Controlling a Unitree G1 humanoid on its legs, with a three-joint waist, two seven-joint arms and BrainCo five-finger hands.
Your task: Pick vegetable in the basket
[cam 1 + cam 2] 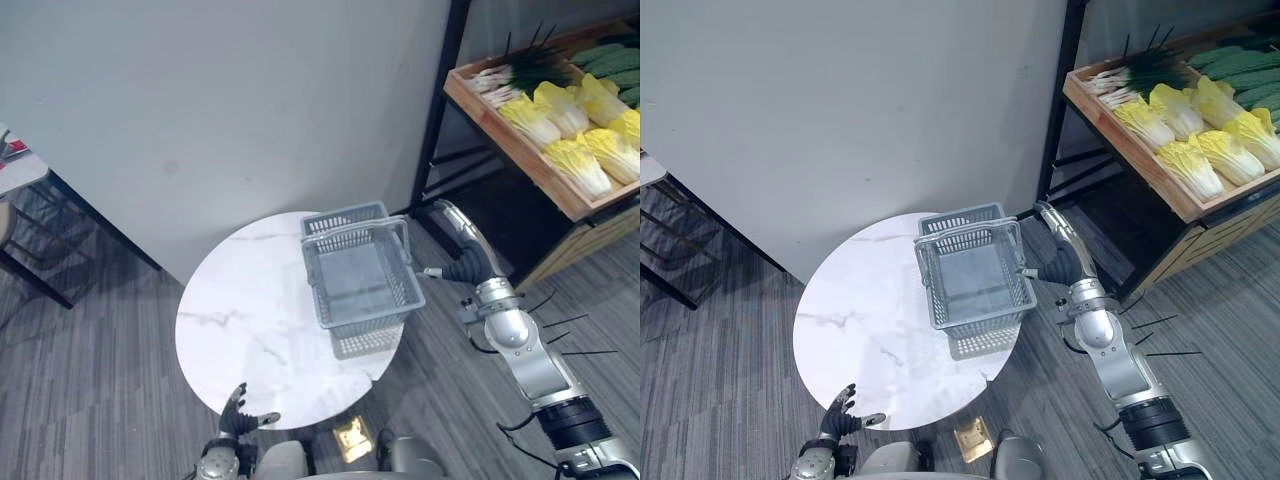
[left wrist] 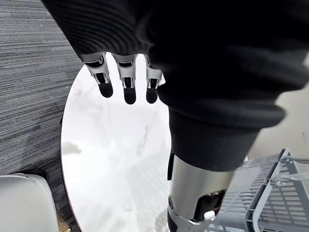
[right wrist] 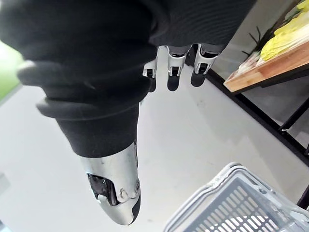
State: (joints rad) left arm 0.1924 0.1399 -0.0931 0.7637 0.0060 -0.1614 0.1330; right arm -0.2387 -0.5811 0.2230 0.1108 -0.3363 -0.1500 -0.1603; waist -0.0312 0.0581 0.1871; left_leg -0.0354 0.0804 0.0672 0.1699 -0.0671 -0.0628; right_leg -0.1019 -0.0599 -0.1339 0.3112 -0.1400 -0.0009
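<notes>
Seemingly the basket (image 1: 368,320) was perched past the counter (image 1: 250,320) edge; it could be knocked off by the empty, straight-fingered right hand (image 1: 462,240) just beside it.

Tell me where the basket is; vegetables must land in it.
In the left eye view the grey basket stands on the right side of the round white table, beside the right robot hand.
</notes>
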